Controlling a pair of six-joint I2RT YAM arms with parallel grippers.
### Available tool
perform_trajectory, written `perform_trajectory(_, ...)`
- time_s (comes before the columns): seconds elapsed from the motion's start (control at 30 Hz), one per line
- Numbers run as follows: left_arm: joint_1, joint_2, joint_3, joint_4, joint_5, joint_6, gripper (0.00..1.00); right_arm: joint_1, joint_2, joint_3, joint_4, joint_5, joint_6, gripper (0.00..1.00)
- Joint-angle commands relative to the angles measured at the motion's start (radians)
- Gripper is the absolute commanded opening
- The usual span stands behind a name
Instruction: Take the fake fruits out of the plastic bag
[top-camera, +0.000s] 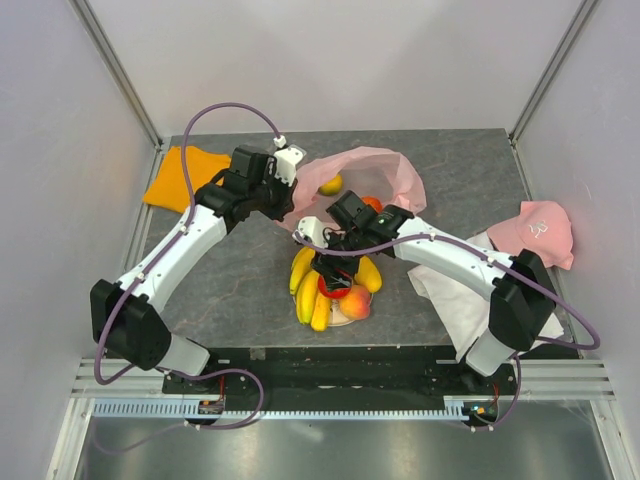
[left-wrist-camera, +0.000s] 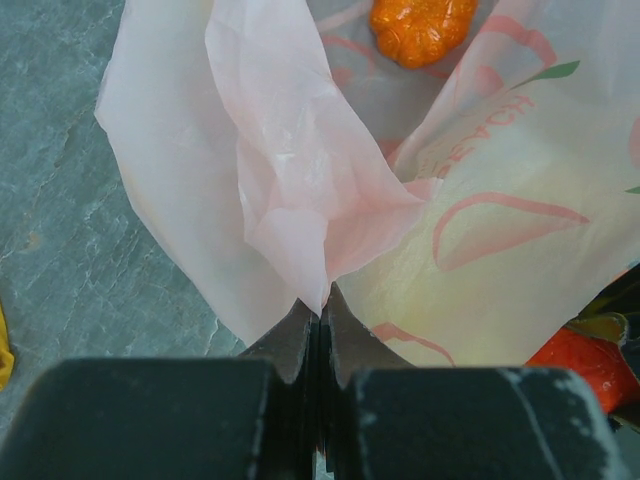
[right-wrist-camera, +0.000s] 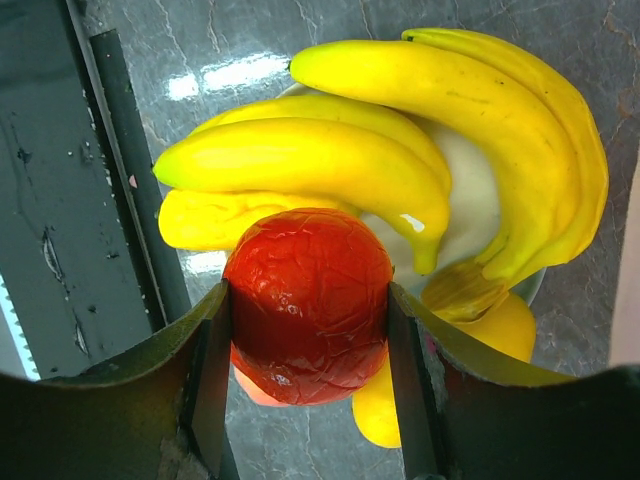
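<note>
The pink plastic bag (top-camera: 385, 170) lies open at the back middle of the table. My left gripper (top-camera: 287, 188) is shut on its thin edge (left-wrist-camera: 300, 190). Inside the bag I see a yellow fruit (top-camera: 330, 184) and an orange fruit (left-wrist-camera: 420, 28); a red-orange piece (left-wrist-camera: 585, 362) shows at the side. My right gripper (right-wrist-camera: 308, 300) is shut on a red fruit (right-wrist-camera: 308, 290) and holds it just over the banana bunch (right-wrist-camera: 340, 160), which is in front of the bag. In the top view the red fruit (top-camera: 333, 288) sits among the bananas (top-camera: 304, 272), with a peach fruit (top-camera: 357, 301) beside it.
A white plate (right-wrist-camera: 478, 205) lies under the bananas, with a yellow fruit (right-wrist-camera: 505, 330) on it. A folded orange cloth (top-camera: 183, 176) lies at the back left. A pink cap (top-camera: 538, 230) and a white cloth (top-camera: 447, 292) lie to the right, under the right arm.
</note>
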Motion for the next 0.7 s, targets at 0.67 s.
perform_trajectory(0.67, 0.004, 0.028, 0.036, 0.036, 0.062, 0.009, 0.02, 0.009, 0.081, -0.052, 0.103, 0.114, -0.018, 0.49)
